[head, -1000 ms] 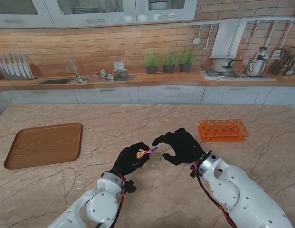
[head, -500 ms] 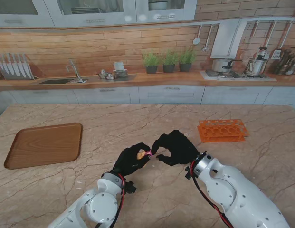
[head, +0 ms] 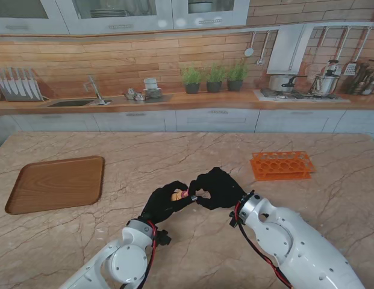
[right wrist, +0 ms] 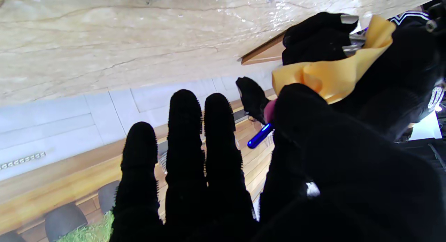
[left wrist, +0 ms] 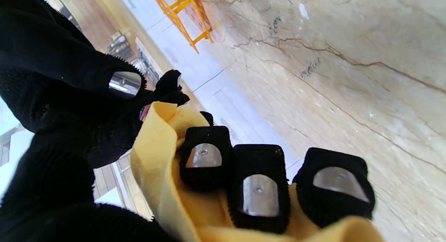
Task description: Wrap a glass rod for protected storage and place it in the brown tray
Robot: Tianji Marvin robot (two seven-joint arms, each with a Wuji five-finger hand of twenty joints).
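Note:
My left hand (head: 164, 203) is over the middle of the table, curled shut on a yellow cloth (left wrist: 163, 175) that wraps one end of the glass rod (head: 185, 194). The rod is blue with a pink band at the cloth's end. My right hand (head: 218, 188) meets the left one. Its thumb and index fingertip (right wrist: 251, 97) pinch the rod's free end, while its other three fingers stay stretched out. The cloth (right wrist: 331, 78) bunches around the rod between the two hands. The brown tray (head: 54, 183) lies far to the left, with nothing on it.
An orange test-tube rack (head: 282, 165) stands on the table to the right, beyond my right hand. The marble table top (head: 187, 150) stretches from the tray to the rack. A kitchen counter with a sink and potted plants runs along the back.
My right hand has moved left to the left hand and closed thumb and index on the rod's end. The rod still sticks out of the cloth, now partly hidden by my right hand. The left hand has stayed in place.

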